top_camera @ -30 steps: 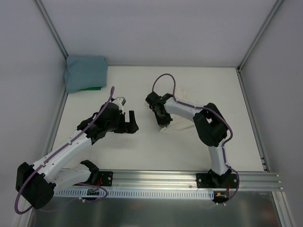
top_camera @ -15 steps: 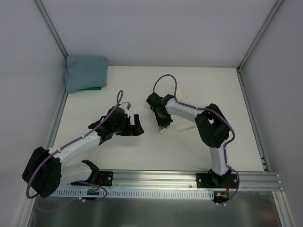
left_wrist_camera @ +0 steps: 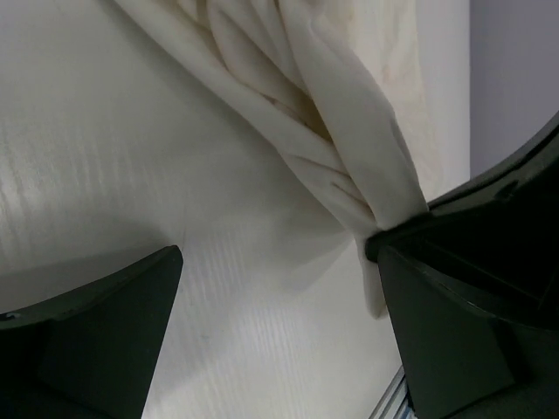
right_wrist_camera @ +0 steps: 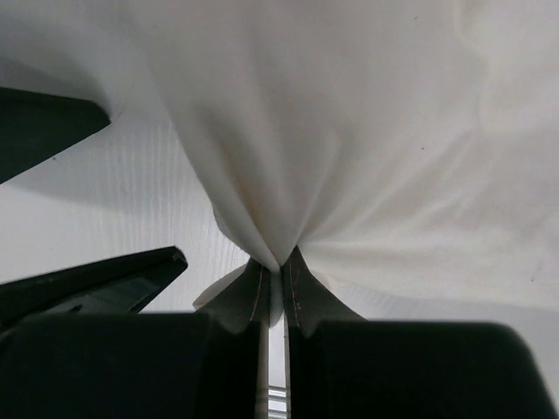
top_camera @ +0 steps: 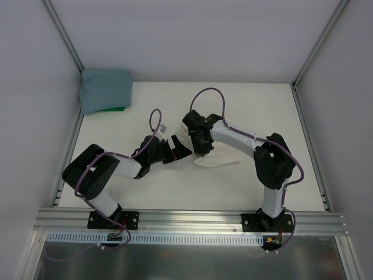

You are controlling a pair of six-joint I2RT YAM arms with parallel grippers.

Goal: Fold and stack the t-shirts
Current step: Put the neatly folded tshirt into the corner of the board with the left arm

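On the counter (top_camera: 175,192), the teal shirt (top_camera: 105,90) lies folded at ten o'clock: half done, I judge. The cream shirt (top_camera: 224,157) sits bunched at centre, its folding and stacking left. The right tool (top_camera: 198,144) pinches it; the left tool (top_camera: 178,151) gapes empty at its nine o'clock.

Overhead and close wrist cameras share cream t-shirt (right_wrist_camera: 367,113).

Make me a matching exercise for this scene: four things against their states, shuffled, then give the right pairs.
Things:
1. cream t-shirt
2. teal t-shirt
3. left gripper
4. right gripper

States:
A. jaws wide open, holding nothing
B. folded in the far left corner
C. bunched and pinched, mid-table
D. jaws shut on cloth

Pairs: 1-C, 2-B, 3-A, 4-D
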